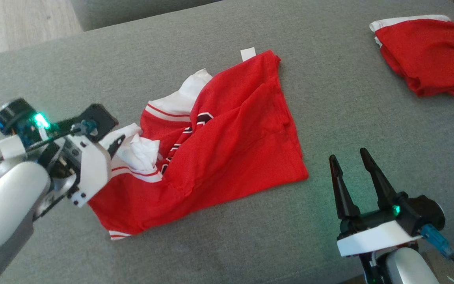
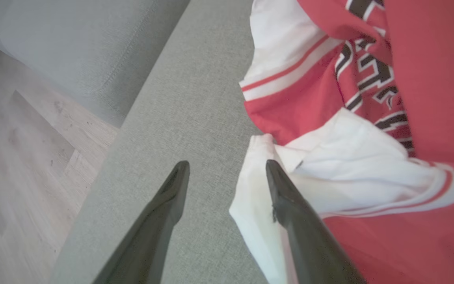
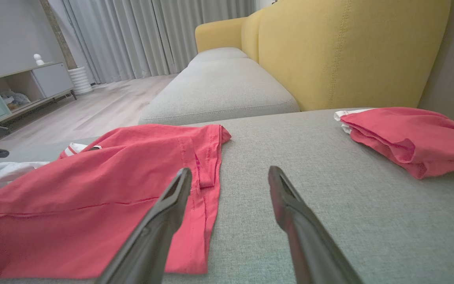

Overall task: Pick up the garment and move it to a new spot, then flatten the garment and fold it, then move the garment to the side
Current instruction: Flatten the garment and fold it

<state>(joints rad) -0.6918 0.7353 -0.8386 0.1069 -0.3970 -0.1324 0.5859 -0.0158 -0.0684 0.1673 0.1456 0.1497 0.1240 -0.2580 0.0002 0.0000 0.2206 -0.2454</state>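
Left pincer (image 2: 227,163) agape, perhaps against garment (image 2: 428,79)

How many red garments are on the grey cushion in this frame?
2. A rumpled red-and-white jersey lies in the middle of the grey cushion; a folded red garment sits at its far right corner. No others seem hidden.

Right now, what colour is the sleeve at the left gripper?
Sleeve: white, red stripes; best in left wrist view.
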